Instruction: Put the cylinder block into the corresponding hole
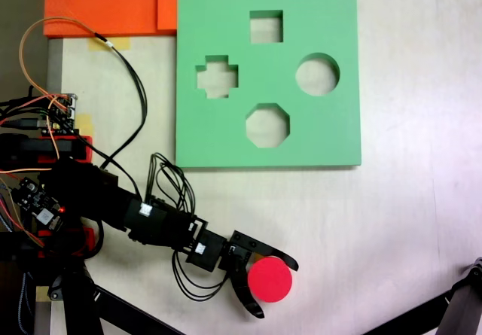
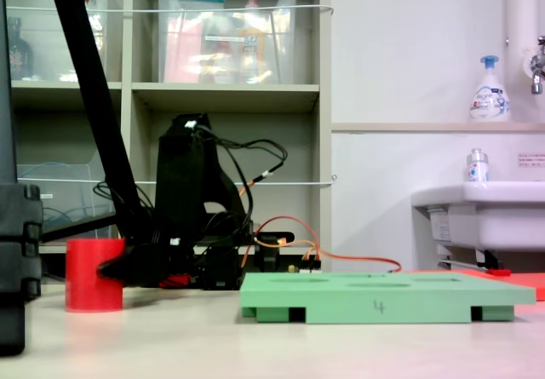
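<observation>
**Red cylinder sits between the spread claw's fingers**

In a fixed view from above, the claw (image 1: 274, 287) is spread, and the cylinder block (image 1: 269, 281) stands upright on the table (image 1: 407, 222) in the gap between its two fingers. The upper finger (image 1: 277, 257) curves over the block's top edge and the lower finger (image 1: 245, 297) wraps along its left and lower side; both lie right at the block's rim, though whether they press on it cannot be told. In a fixed view from table level, the cylinder block (image 2: 94, 274) rests on the tabletop with the claw (image 2: 115, 268) low at its right side.

The green foam board (image 1: 268, 77) lies flat, well apart from the claw, straight up from it in the view from above. Its round hole (image 1: 317, 74) is on the board's right side, far from the claw; the octagonal cutout (image 1: 266, 125) is the one nearest the claw. Orange sheets (image 1: 113, 4) lie beyond the board's upper left corner.
</observation>
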Robot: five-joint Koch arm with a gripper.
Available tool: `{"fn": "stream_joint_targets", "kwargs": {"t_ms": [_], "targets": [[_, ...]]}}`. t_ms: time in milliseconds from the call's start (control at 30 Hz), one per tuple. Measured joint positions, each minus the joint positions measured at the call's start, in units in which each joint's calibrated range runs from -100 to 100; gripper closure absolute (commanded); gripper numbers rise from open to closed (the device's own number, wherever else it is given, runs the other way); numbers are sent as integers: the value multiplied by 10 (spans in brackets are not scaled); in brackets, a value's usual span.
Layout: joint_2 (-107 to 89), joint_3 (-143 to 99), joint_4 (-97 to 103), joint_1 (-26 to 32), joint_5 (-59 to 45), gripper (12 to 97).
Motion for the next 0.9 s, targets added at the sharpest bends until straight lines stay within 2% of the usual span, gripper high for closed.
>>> {"fn": "stream_joint_targets", "kwargs": {"t_ms": [400,667,900], "targets": [[-7,-33,6,0,1,793],[-98,-100,14,1,3,801],[-319,-165,14,19,3,801]]}}
